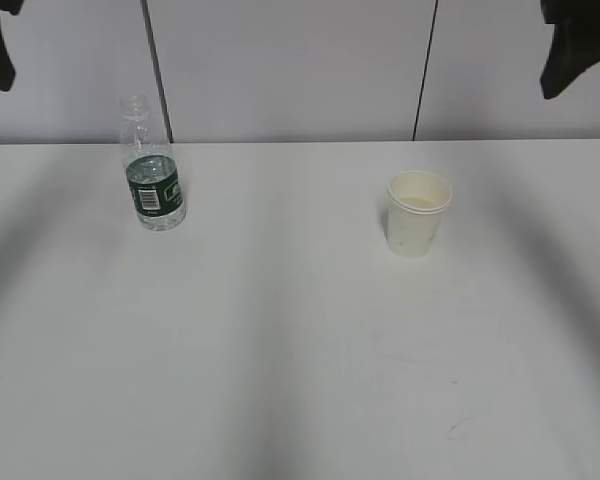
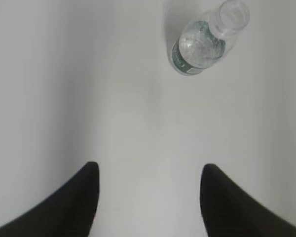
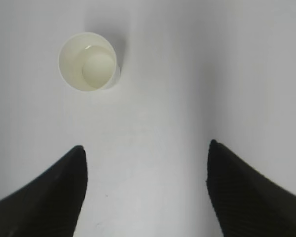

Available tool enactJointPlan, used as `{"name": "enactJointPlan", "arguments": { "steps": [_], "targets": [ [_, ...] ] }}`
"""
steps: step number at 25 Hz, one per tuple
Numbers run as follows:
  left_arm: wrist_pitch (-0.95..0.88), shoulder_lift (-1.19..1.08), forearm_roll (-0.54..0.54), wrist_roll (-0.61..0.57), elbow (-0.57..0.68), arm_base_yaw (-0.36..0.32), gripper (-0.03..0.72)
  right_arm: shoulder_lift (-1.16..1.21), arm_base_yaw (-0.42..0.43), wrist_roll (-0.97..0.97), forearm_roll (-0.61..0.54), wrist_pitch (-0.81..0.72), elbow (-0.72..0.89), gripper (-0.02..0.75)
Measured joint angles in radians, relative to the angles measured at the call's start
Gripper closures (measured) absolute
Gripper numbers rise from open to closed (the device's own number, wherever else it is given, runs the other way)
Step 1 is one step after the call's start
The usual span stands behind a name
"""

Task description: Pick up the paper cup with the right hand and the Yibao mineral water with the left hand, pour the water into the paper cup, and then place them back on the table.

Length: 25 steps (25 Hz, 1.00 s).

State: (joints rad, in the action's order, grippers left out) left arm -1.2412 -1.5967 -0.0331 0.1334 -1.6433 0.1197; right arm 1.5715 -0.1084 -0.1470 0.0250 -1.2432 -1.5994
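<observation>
White table (image 1: 280, 350) holds the uncapped Yibao mineral water (image 1: 153, 180) and paper cup (image 1: 417, 212), well apart; left hand (image 2: 148, 197) and right hand (image 3: 145, 190) hover above, spread wide, empty.

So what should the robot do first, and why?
Probably draw both claws back from the table. Both claws hang open and empty above the table. The cup and the water bottle stand upright and back on the table with the water poured, so nothing more needs to be grasped.
</observation>
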Motion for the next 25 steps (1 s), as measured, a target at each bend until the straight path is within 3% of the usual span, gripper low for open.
{"name": "enactJointPlan", "arguments": {
  "steps": [11, 25],
  "targets": [
    [-0.009, 0.464, -0.001, -0.003, 0.413, -0.012, 0.282, -0.497, 0.000, 0.001, -0.057, -0.008, 0.376, 0.152],
    [-0.023, 1.028, -0.022, -0.004, 0.792, -0.012, 0.282, -1.055, 0.000, 0.011, -0.025, -0.019, 0.747, 0.153]
  ]
}}
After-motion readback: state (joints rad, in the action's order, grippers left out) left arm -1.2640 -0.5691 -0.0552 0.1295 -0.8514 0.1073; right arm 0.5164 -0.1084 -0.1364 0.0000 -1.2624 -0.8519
